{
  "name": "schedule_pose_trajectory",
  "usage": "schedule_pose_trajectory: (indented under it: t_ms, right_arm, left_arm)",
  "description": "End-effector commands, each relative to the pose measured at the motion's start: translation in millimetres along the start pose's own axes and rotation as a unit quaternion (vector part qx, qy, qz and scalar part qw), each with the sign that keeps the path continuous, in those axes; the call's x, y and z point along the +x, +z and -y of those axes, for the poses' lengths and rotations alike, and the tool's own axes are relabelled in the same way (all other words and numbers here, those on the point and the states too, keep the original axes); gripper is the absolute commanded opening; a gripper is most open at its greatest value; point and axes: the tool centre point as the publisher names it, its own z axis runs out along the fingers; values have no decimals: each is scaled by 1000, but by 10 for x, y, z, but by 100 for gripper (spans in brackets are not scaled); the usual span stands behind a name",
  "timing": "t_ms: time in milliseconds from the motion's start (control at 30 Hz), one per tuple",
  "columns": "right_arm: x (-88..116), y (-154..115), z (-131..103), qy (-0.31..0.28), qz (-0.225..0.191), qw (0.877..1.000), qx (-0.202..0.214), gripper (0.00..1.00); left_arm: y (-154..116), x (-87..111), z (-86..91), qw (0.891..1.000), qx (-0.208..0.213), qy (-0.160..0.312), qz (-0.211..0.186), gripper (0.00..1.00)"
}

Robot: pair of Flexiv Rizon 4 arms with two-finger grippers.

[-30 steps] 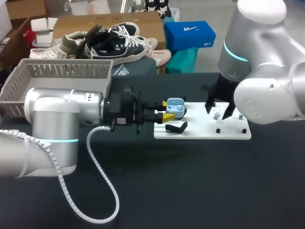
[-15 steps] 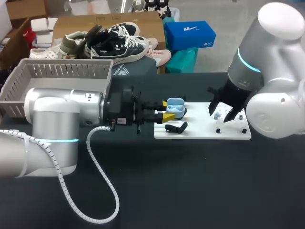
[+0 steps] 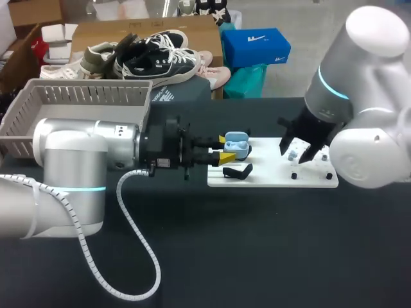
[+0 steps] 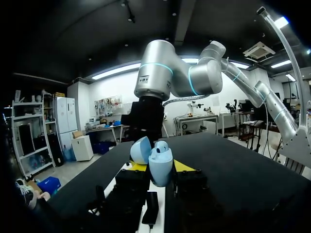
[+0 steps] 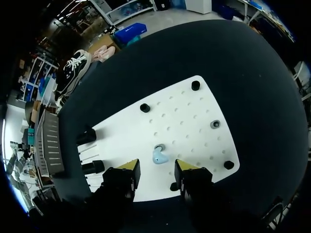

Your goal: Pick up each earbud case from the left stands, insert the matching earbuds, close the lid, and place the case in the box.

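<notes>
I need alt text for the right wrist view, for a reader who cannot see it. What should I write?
The right gripper hangs over a white pegboard with its jaws open, and a light blue earbud sits on the board just ahead of them, untouched. Several black pegs stand on the board, which rests on a dark table.

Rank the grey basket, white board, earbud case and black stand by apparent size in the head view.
1. grey basket, though the left arm hides part of it.
2. white board.
3. earbud case and black stand: they look about alike, so I leave them unranked.
</notes>
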Motion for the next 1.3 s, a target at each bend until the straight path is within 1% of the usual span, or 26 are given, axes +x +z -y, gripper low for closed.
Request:
schedule_pose_trajectory:
  t_ms: [33,267,367,533,767,867,1033,1200,1300]
  right_arm:
    - [-37,28,-22,1,-1,1000,5,43]
    - [-64,43,-31,2,-2,1000,10,42]
    - [-66,44,-32,3,-1,1000,10,40]
    - [-73,57,-32,5,0,1000,11,42]
    - [-79,65,-3,10,2,1000,13,40]
    - [-83,73,13,14,2,1000,14,38]
    - [-88,83,16,18,1,1000,12,38]
    - [-99,100,3,17,-1,1000,11,36]
    - [-99,104,-1,16,-1,1000,12,31]
  left_arm:
    - [-2,0,18,1000,-3,1,1,0]
    - [-2,0,18,1000,-3,1,1,0]
    - [-2,0,18,1000,-3,1,1,0]
    - [-2,0,18,1000,-3,1,1,0]
    - [-2,0,18,1000,-3,1,1,0]
    - [-2,0,18,1000,-3,1,1,0]
    - [-2,0,18,1000,-3,1,1,0]
    - [-2,0,18,1000,-3,1,1,0]
    - [-2,0,18,1000,-3,1,1,0]
